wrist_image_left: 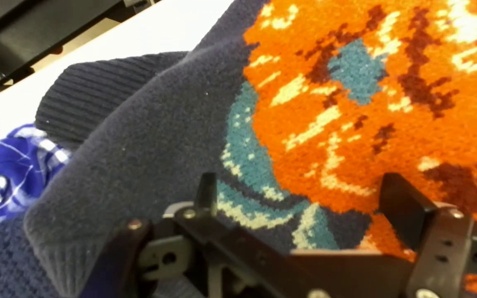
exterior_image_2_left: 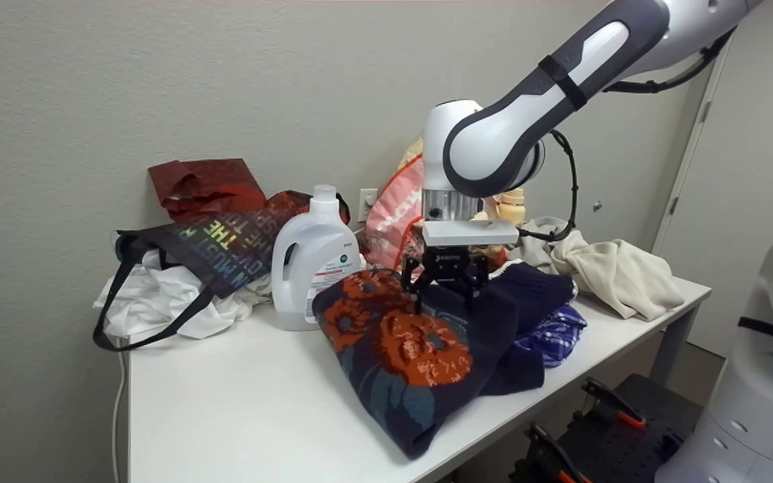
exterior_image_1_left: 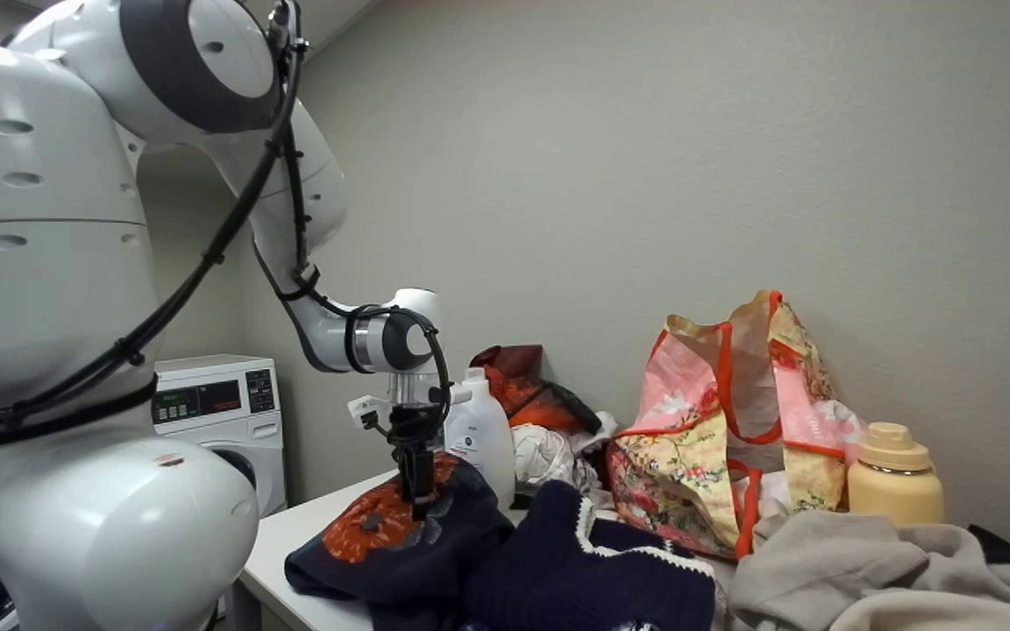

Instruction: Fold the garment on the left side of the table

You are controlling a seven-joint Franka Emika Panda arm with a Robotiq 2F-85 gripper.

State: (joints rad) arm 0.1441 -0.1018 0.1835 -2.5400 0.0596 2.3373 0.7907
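We judge the garment (exterior_image_2_left: 420, 359) soft, limp, light

In an exterior view it lies on the desk (exterior_image_2_left: 245, 402), its free corner (exterior_image_2_left: 413, 437) our likeliest hold; in an exterior view it touches a white-trimmed knit (exterior_image_1_left: 593, 570) that may cling; in the wrist view our end effector (wrist_image_left: 298, 177) is spread, grasping nothing.

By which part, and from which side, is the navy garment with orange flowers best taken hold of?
Probably by the pointed corner of the garment, with the open gripper coming from above. The garment narrows there and the table shows on both sides, so the jaws may straddle its tip; another side lies against the white-trimmed navy garment.
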